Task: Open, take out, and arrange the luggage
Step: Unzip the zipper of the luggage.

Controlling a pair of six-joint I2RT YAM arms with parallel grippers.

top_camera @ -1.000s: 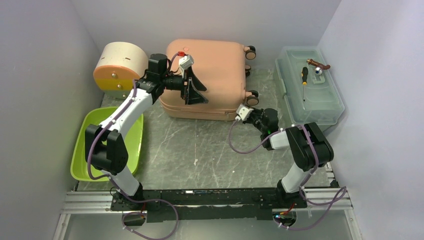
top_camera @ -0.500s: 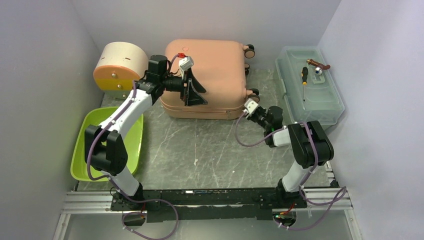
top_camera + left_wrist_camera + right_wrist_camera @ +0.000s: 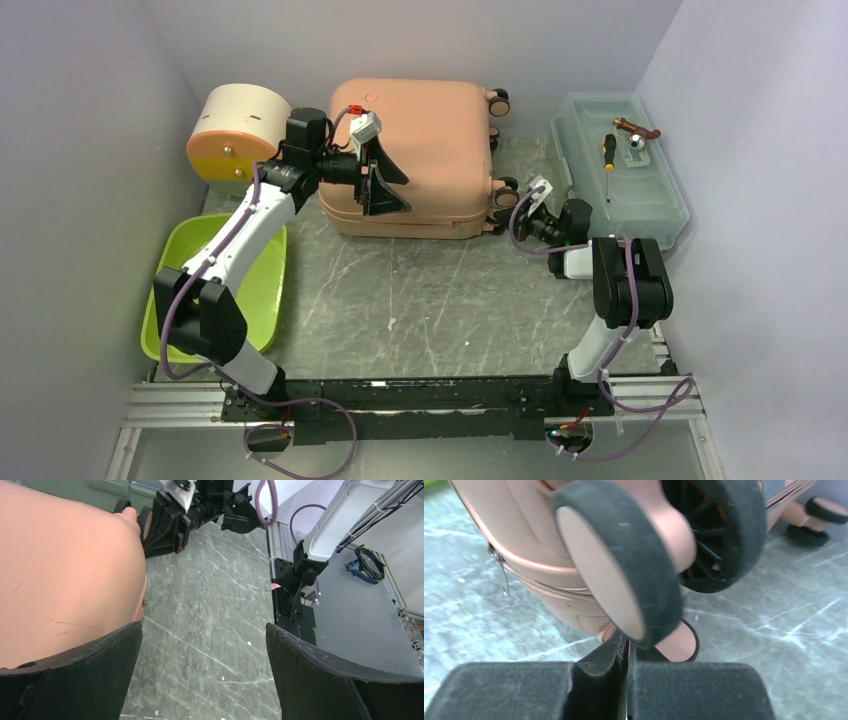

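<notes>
A: Where's the luggage (image 3: 415, 155) sitting?
B: It's lying flat and zipped at the back of the grey marbled table (image 3: 420, 290), near the rear wall (image 3: 400, 40). It's sitting between the cream half-round drawer box (image 3: 235, 130) and the translucent toolbox (image 3: 620, 200).
A: What's the left gripper (image 3: 392, 180) doing?
B: It's hovering over the near-left part of the shell with its fingers spread wide, gripping nothing.
A: And the right gripper (image 3: 626, 665)?
B: Its pads are pressing together with nothing between them. It's pointing at the near-right wheel (image 3: 624, 560). Can't tell whether it's touching.
A: What about the room?
B: Pale walls are closing in on three sides. A lime-green bin (image 3: 175, 320) is sitting at the left edge. A screwdriver (image 3: 607, 150) is lying on the toolbox lid. Scratches and white flecks are showing on the tabletop. An aluminium rail (image 3: 170, 400) is running along the near edge.
</notes>
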